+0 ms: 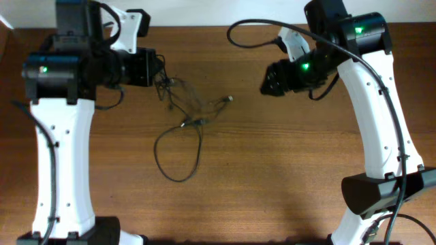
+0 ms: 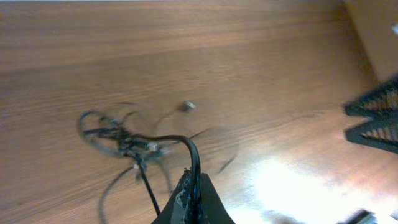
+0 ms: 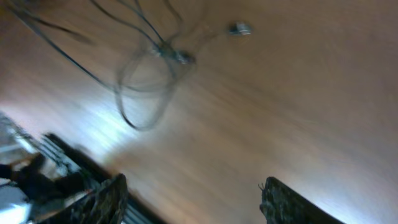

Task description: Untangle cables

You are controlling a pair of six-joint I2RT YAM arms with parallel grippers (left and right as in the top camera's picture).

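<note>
The cables (image 1: 187,112) are thin black cords on the wooden table (image 1: 272,170). They form a knot near the left arm, a strand ending in a small plug (image 1: 230,99), and a loose loop (image 1: 178,155) toward the front. My left gripper (image 1: 159,71) is at the knot's left end, shut on one black cable (image 2: 195,163) that arches up out of the clump (image 2: 124,142). My right gripper (image 1: 267,84) hovers to the right of the plug, apart from the cords. It is open, with bare table between its fingers (image 3: 281,200). The blurred right wrist view shows the cables (image 3: 149,56) and plug (image 3: 239,28) far ahead.
Both white arm bodies (image 1: 58,156) (image 1: 381,129) stand along the table's left and right sides. Thick black arm wiring (image 1: 252,24) loops above the right gripper. The right gripper (image 2: 373,121) shows at the right edge of the left wrist view.
</note>
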